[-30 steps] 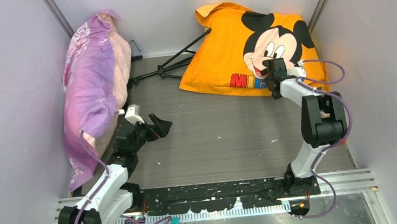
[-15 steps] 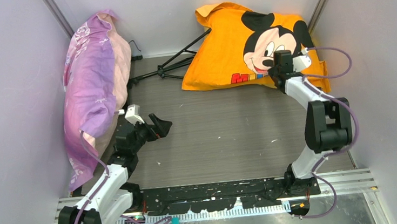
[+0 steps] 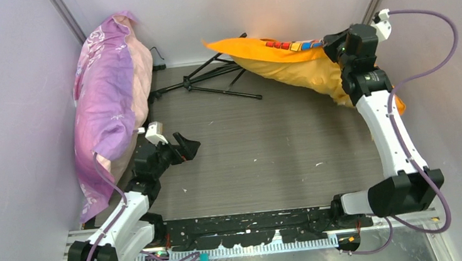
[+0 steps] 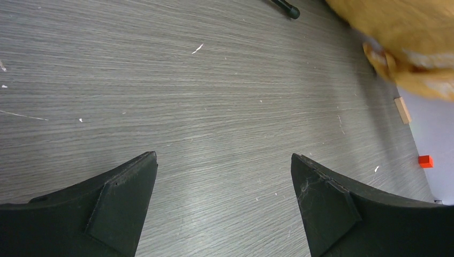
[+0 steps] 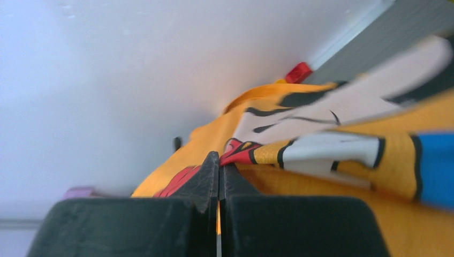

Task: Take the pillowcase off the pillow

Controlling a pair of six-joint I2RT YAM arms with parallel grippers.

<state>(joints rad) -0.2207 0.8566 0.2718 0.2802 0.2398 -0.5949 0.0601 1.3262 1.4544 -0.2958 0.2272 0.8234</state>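
- The fingers of my right gripper [image 5: 219, 160] are pressed together on a fold of the pillowcase [image 5: 321, 150]; my right wrist view shows this pinch.
- My left gripper [image 4: 225, 158] is spread wide over the bare table [image 4: 214, 80], holding nothing.
- From above, the pillowcase hangs from my right gripper by the back wall, its far end over the tripod [image 3: 211, 81].
- The floral pillow [image 3: 109, 97] leans on the left wall, seen mostly from above.
- My left wrist view shows a wooden block [image 4: 402, 110] and a red block [image 4: 425, 161].

Bright orange pillowcase [image 3: 292, 62], pink-purple pillow [image 3: 107, 103]
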